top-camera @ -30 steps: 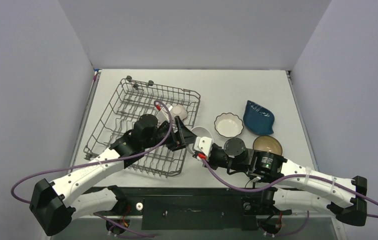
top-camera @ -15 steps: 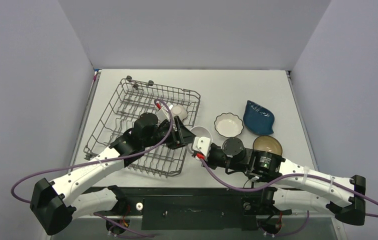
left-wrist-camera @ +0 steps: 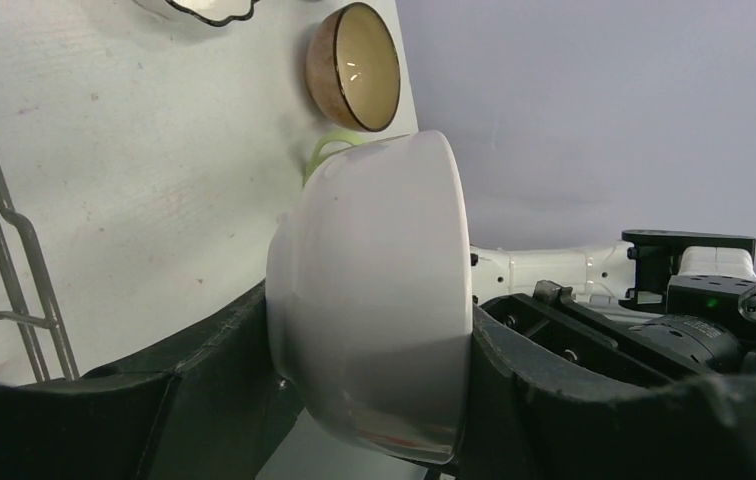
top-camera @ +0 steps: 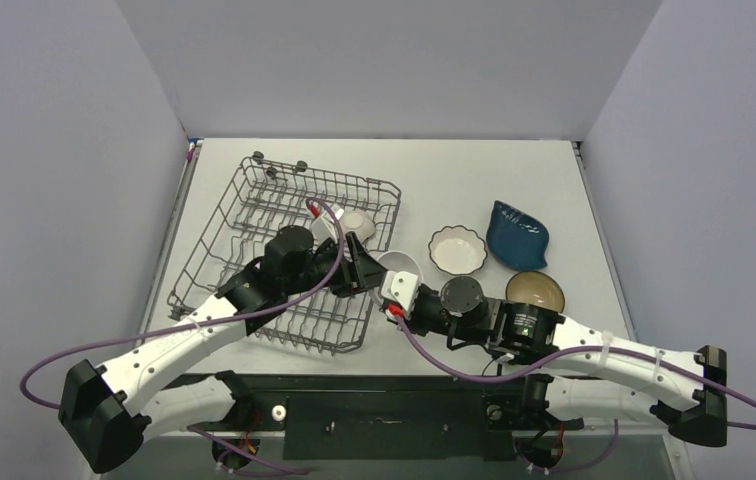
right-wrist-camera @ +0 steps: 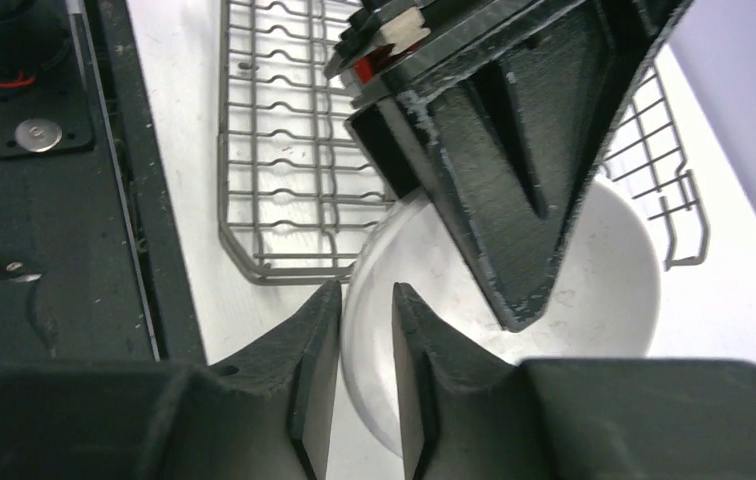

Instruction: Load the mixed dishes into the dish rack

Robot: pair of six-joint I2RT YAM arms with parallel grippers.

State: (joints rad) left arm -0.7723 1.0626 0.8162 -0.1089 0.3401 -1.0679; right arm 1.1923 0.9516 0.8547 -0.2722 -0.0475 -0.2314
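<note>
Grey-lilac walls box in a white table point(top-camera: 554, 180). The dish rack point(top-camera: 216, 228) sits on its left half. Just off the rack's right side, the left gripper point(left-wrist-camera: 369, 320) clamps the plain white bowl point(left-wrist-camera: 384, 250), tipped on edge. The right gripper point(right-wrist-camera: 364, 290) straddles that bowl's rim, fingers narrowly parted; whether they pinch it I cannot tell. The white scalloped bowl point(top-camera: 456, 249), dark blue dish point(top-camera: 517, 234) and brown bowl point(top-camera: 535, 290) rest on the table to the right.

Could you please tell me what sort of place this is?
Probably a robotics test cell, not a kitchen: plain walls box in a white table, robot arms are bolted at its near edge, and a wire dish rack sits beside loose dishes.
</note>
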